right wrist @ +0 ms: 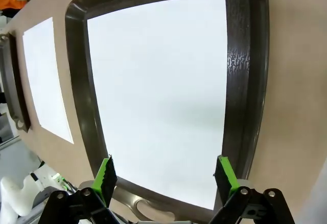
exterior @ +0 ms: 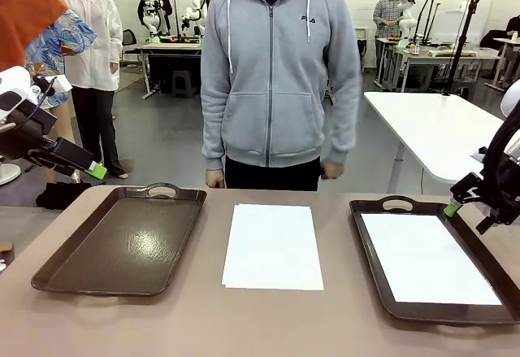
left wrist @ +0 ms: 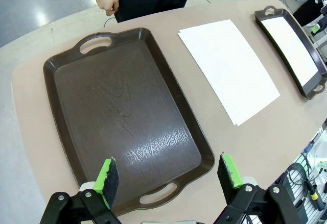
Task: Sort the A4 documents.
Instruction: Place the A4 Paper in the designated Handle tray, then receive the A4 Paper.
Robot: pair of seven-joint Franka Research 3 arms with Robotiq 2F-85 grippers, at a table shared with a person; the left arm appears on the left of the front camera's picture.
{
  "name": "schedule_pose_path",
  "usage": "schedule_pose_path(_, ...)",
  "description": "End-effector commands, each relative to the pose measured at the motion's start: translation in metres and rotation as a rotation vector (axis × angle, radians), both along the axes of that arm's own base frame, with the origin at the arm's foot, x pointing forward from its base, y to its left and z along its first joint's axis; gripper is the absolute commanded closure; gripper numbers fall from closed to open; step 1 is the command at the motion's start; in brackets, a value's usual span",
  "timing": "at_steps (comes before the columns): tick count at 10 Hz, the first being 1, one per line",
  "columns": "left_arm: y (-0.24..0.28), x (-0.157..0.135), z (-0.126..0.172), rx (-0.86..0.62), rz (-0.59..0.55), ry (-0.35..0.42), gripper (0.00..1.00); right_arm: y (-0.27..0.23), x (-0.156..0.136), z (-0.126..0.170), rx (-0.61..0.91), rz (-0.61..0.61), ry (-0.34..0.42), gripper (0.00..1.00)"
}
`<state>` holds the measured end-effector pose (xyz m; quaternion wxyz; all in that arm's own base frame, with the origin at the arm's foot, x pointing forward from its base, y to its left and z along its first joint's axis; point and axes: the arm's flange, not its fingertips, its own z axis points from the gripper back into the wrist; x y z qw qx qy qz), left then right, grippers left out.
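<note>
A white A4 sheet [exterior: 272, 245] lies flat on the table between two dark brown trays. Another white sheet [exterior: 426, 258] lies inside the right tray [exterior: 397, 205]; the right wrist view shows this sheet [right wrist: 161, 94] from above, within the tray's rim [right wrist: 254, 81]. My right gripper [right wrist: 164, 175] hangs open above the tray's near end, holding nothing. The left tray [exterior: 122, 243] holds no paper. My left gripper [left wrist: 171, 175] is open above that tray [left wrist: 122, 117], near its closer handle, and the middle sheet [left wrist: 228, 68] lies off to its right.
A person in a grey hooded top [exterior: 276, 72] stands at the table's far edge, hands down at the sides. A white table [exterior: 439, 129] stands behind on the right. Other people and tables are farther back.
</note>
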<state>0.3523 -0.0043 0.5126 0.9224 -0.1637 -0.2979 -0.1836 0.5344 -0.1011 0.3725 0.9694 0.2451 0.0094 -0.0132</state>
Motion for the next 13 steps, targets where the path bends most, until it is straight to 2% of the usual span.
schedule_pose_path(1,0.0011,0.0003,-0.0013,-0.008,-0.002,0.003,0.00,0.0049,-0.0061,-0.0037,-0.032,-0.036,0.018,0.00)
schedule_pose_path(2,0.0011,0.0003,-0.0013,-0.008,-0.002,0.003,0.00,0.0000,0.0000,0.0000,0.000,0.000,0.000,0.00)
schedule_pose_path(13,0.0011,0.0003,-0.0013,-0.008,-0.002,0.003,0.00,0.0000,0.0000,0.0000,0.000,0.000,0.000,0.00)
